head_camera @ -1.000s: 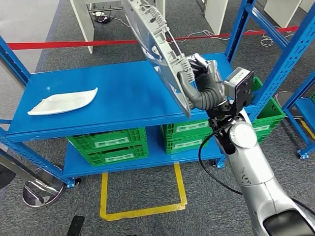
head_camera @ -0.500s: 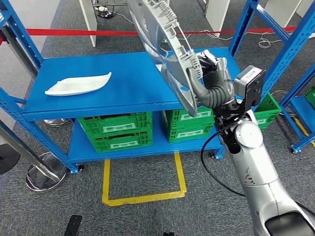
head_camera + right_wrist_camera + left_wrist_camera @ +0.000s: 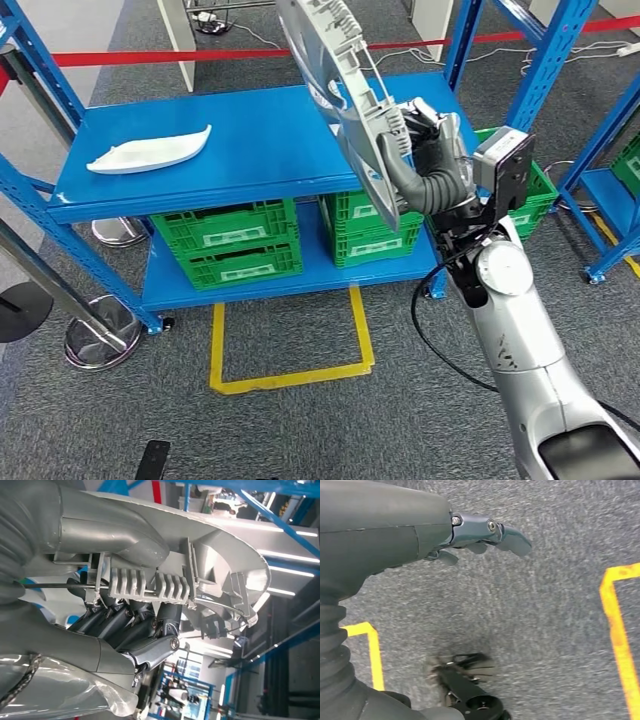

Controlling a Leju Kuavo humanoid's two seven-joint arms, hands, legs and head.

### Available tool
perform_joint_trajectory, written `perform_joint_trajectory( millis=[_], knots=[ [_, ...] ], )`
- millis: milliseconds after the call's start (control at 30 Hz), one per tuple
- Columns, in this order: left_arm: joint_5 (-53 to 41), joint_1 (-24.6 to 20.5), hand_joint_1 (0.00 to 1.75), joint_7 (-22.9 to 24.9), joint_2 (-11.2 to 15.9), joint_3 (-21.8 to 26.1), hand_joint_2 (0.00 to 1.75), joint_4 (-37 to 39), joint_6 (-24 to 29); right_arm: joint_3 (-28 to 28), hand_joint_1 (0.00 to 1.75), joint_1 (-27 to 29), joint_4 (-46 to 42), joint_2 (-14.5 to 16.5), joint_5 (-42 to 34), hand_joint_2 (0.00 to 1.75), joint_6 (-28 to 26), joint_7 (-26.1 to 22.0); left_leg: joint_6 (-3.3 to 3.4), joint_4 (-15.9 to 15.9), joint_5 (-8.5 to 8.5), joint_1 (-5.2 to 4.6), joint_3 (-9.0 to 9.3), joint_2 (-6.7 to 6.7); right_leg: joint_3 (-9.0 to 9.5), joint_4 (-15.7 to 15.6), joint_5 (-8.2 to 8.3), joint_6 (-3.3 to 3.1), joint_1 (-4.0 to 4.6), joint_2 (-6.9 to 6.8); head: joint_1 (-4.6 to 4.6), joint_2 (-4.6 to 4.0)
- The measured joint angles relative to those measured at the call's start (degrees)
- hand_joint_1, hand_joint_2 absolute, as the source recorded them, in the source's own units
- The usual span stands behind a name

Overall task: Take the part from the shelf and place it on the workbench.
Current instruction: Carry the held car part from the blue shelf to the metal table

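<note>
The right hand [image 3: 425, 160] grasps a long, curved grey plastic part with ribbed clips along its back [image 3: 340, 95], its thumb wrapped over the near face and its darker fingers closed behind the lower end. The part is lifted clear of the blue metal shelf [image 3: 256, 150] and stands steeply tilted in the air, its lower end in the hand at the shelf's right front corner and its upper end rising away past the top of the head view. In the right wrist view the same part [image 3: 181, 560] lies right against the hand [image 3: 124, 630], the dark fingers [image 3: 113, 622] tucked under a row of grey ribs on it. On the left of the shelf's top board lies a thin white curved plastic piece [image 3: 149, 149], well apart from the held part. Green plastic crates [image 3: 226, 245] sit on the lower board, and a yellow taped rectangle [image 3: 290, 350] marks the grey carpet in front of the shelf. The left hand [image 3: 471, 532] hangs above the carpet with its fingers stretched out and apart, holding nothing.
</note>
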Motion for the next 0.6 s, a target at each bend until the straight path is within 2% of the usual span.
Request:
perform_joint_trajectory(
  millis=[33,67,100,133,167,200,233,300,533,600],
  knots=[
    [0.0,0.0,0.00,0.0,0.0,0.0,1.75,0.0,0.0,0.0,1.75,0.0,0.2,0.0,0.0,1.75,0.0,0.0,-0.01,0.6,0.92,0.01,0.89,0.00,-0.86,0.1,0.60,0.08,0.02,0.01,-0.01,-0.01],
    [0.0,0.0,0.00,0.1,0.0,0.0,1.75,0.0,0.0,0.0,1.75,0.0,0.3,0.0,0.0,1.75,0.0,0.0,0.10,-0.8,2.52,0.01,2.67,-0.01,-1.71,0.3,1.18,0.17,0.03,0.05,-0.01,-0.01],
    [0.0,-0.1,0.00,0.1,0.0,0.0,1.75,0.0,0.0,0.0,1.75,0.0,0.4,0.0,0.0,1.75,0.0,0.0,0.37,-3.9,3.93,-0.01,5.34,-0.03,-2.47,0.4,1.75,0.27,0.04,0.08,-0.02,-0.01],
    [0.0,-0.1,0.00,0.1,0.1,0.0,1.75,0.0,0.1,-0.1,1.75,-0.1,0.4,0.0,0.0,1.75,0.0,0.0,0.74,-8.3,4.27,-0.13,8.50,-0.04,-3.09,0.6,2.25,0.44,0.13,0.13,-0.03,-0.01],
    [0.0,-0.2,0.00,0.0,0.2,0.1,1.75,0.0,0.1,-0.1,1.75,-0.1,0.4,0.0,0.0,1.75,0.0,0.0,1.14,-12.7,3.82,-0.24,11.36,-0.05,-3.56,0.7,2.72,0.67,0.19,0.14,0.00,0.00],
    [-0.1,-0.3,0.00,-0.2,0.2,0.1,1.75,0.0,0.2,-0.2,1.75,-0.2,0.5,0.0,0.0,1.75,0.0,0.1,1.51,-15.9,3.04,-0.39,13.31,-0.07,-3.86,0.7,3.18,0.96,0.21,0.11,0.03,0.00],
    [-0.1,-0.4,0.00,-0.3,0.3,0.1,1.75,0.0,0.2,-0.2,1.75,-0.2,0.5,0.0,0.1,1.75,0.0,0.1,1.75,-17.8,2.31,-0.52,14.29,-0.06,-4.05,0.6,3.50,1.21,0.23,0.08,0.06,0.00],
    [-0.2,-0.4,0.00,-0.5,0.3,0.1,1.75,0.0,0.3,-0.3,1.75,-0.3,0.5,0.0,0.1,1.75,0.0,0.1,1.93,-18.3,2.17,-0.62,14.25,-0.07,-4.14,0.5,3.85,1.44,0.15,0.02,0.08,-0.01],
    [-0.2,-0.4,0.00,-0.6,0.3,0.1,1.75,0.0,0.3,-0.3,1.75,-0.3,0.5,0.0,0.1,1.75,0.0,0.1,2.04,-18.3,2.26,-0.67,14.20,-0.07,-4.18,0.5,3.99,1.55,0.09,0.01,0.06,-0.01],
    [-0.3,-0.3,0.00,-0.7,0.3,0.1,1.75,0.0,0.4,-0.3,1.75,-0.3,0.6,0.0,0.3,1.75,0.0,0.1,2.40,-18.4,2.71,-0.73,13.99,-0.06,-4.22,0.2,4.47,1.95,0.05,0.00,0.04,0.01]
  ],
)
